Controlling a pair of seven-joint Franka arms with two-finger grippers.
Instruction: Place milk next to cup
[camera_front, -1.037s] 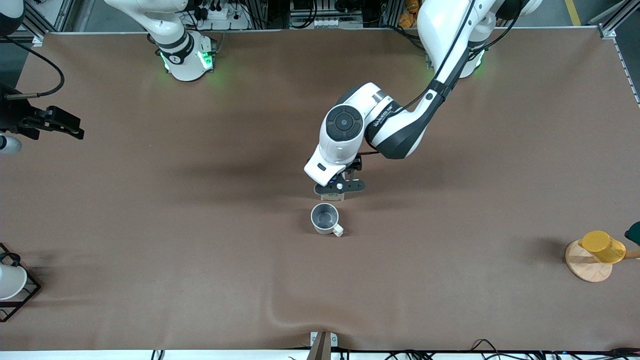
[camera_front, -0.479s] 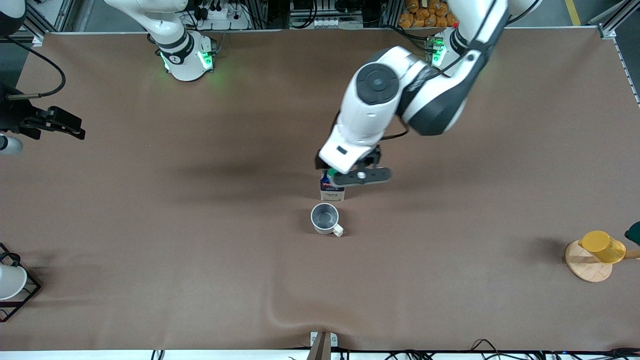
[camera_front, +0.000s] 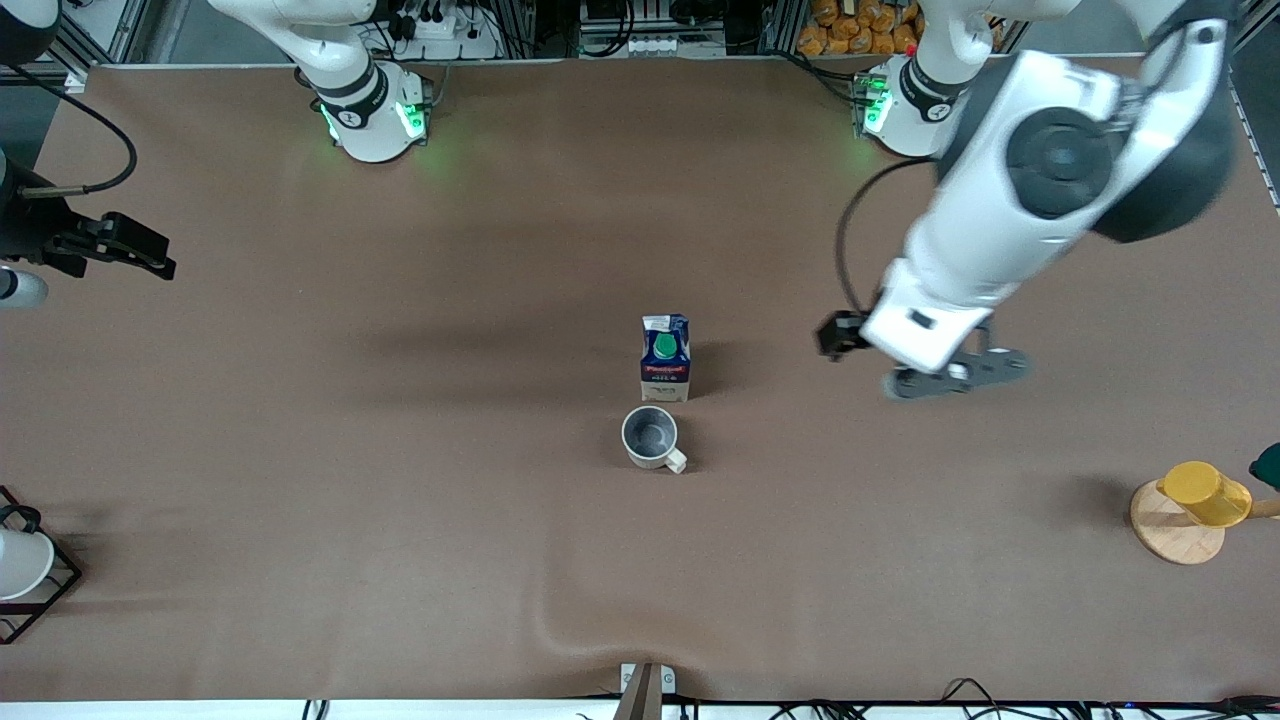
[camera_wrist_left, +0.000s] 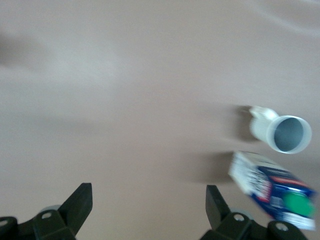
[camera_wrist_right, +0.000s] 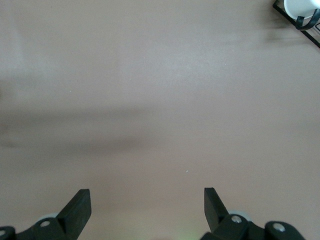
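The milk (camera_front: 665, 358), a dark-blue carton with a green cap, stands upright on the brown table just farther from the front camera than the cup (camera_front: 652, 438), with a small gap between them. The cup is off-white with a grey interior. My left gripper (camera_front: 955, 378) is open and empty, up in the air over bare table toward the left arm's end, well apart from the milk. The left wrist view shows its gripper (camera_wrist_left: 148, 200) open, with the cup (camera_wrist_left: 286, 134) and the milk (camera_wrist_left: 275, 190) off to one side. My right gripper (camera_front: 130, 255) waits open at the right arm's end; its wrist view shows the gripper (camera_wrist_right: 146, 202) over bare table.
A yellow cup (camera_front: 1205, 493) hangs on a wooden mug stand at the left arm's end. A white cup in a black wire rack (camera_front: 20, 565) sits at the right arm's end, also in the right wrist view (camera_wrist_right: 302, 10). The cloth has a fold (camera_front: 560, 630) near the front edge.
My left gripper let go of the milk, rose and swung away toward the left arm's end. The milk stays standing by the cup. The right arm has not moved.
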